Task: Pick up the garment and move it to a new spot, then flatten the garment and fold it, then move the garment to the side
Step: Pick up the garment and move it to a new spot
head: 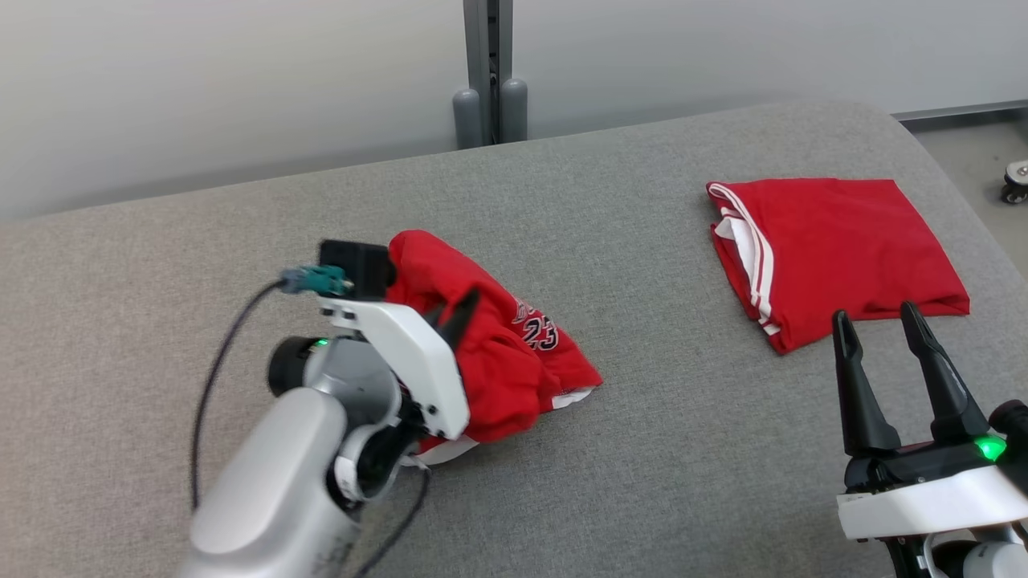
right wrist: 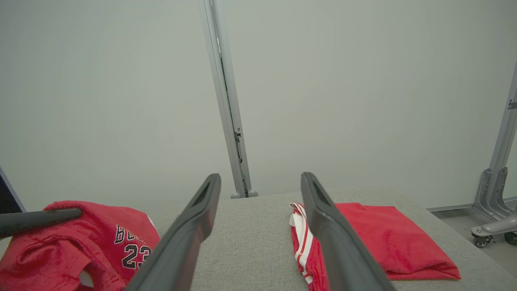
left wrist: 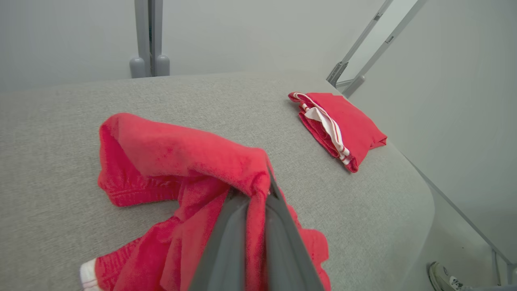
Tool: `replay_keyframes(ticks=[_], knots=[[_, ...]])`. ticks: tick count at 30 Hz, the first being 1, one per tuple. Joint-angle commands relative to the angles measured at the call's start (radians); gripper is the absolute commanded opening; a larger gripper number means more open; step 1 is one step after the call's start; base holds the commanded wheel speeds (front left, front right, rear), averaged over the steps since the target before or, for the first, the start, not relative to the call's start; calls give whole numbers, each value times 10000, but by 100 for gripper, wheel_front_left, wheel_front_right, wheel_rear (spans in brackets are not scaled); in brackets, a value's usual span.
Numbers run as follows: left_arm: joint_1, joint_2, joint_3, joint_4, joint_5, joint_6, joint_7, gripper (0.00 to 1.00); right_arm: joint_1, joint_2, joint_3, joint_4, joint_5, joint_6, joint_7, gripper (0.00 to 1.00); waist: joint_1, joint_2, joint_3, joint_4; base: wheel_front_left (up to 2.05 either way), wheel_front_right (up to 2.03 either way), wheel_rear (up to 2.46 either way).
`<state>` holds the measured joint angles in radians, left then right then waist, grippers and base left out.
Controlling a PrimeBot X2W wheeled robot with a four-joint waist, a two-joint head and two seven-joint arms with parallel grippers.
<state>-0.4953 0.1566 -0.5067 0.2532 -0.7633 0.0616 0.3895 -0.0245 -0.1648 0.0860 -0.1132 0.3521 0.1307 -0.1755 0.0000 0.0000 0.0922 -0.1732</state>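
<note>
Your crumpled red garment [head: 514, 353] lies bunched on the left half of the grey padded surface [head: 642, 449], its number 23 print facing up and one fold drawn up off the padding. Your left gripper [head: 455, 309] is clamped tight on that fold, with red fabric pinched between its two dark fingers [left wrist: 226, 250]. Well to the right lies a second red garment [head: 843, 241], folded flat. Your right gripper [head: 874, 313] hovers at its near edge, jaws spread wide, holding nothing

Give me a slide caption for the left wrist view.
Left gripper shut on the crumpled red garment on the grey surface; a folded garment lies beyond.
</note>
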Motion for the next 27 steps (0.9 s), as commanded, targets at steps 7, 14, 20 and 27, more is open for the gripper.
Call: replay_keyframes(ticks=[7,14,20,27], knots=[[-261,-698,-820,1719,257,-881,-1058,100,-258,-9,129,238,18,4,-125,100,0,0,154,-18,0,0,0],[-371,-637,-855,1897,420,-1311,-2189,100,-21,-78,-16,381,15,4,-135,100,0,0,-116,427,0,0,0],[169,112,-529,769,633,-1083,-2758,100,232,-128,-208,245,3,4,-75,100,0,0,-374,966,0,0,0],[1173,1164,71,-948,1055,-376,-3592,100,622,-78,-429,16,-91,4,17,100,0,0,-687,1456,0,0,0]])
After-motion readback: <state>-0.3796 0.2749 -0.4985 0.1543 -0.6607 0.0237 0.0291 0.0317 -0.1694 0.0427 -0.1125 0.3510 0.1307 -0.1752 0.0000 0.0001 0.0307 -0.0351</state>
